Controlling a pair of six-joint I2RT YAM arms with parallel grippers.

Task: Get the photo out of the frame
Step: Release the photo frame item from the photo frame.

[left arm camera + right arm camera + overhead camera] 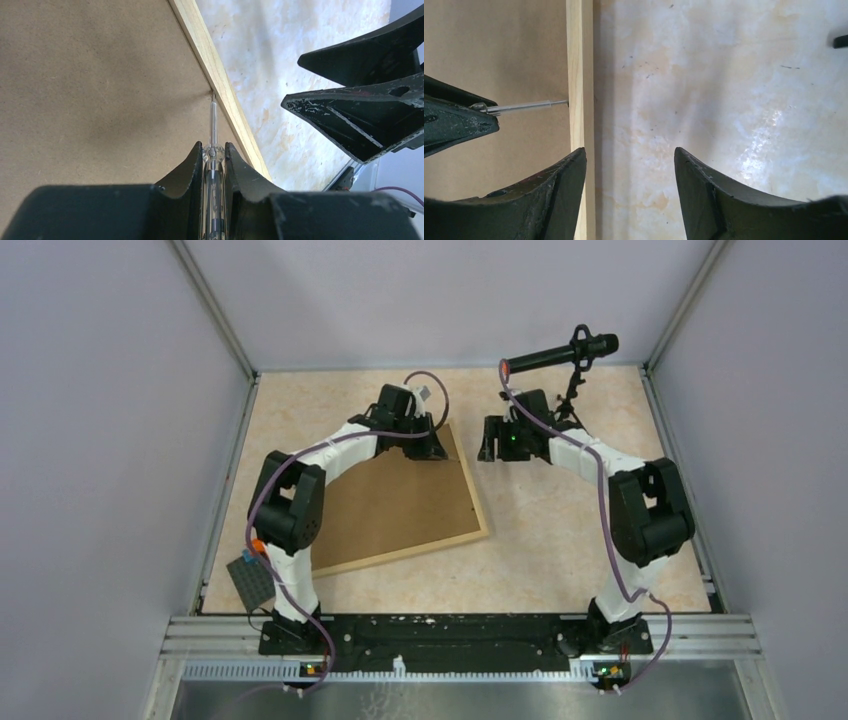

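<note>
The frame (pixel 478 508) lies face down on the table, its brown fibreboard back (pixel 400 505) up and its light-wood edge showing in the left wrist view (pixel 220 80) and the right wrist view (pixel 576 75). The photo is hidden. My left gripper (pixel 432 445) (pixel 214 146) is shut on a small screwdriver (pixel 213 165). Its metal tip (pixel 213 100) touches the seam between the backing and the wood edge, also seen in the right wrist view (pixel 529 105). My right gripper (pixel 489 445) (pixel 630 155) is open and empty, just right of the frame's far right edge, above the table.
A small dark grey studded baseplate (pixel 250 581) lies at the near left beside the left arm's base. A black microphone on a stand (pixel 565 352) rises at the back right. Metal rails (pixel 215 480) bound the beige tabletop (pixel 560 540).
</note>
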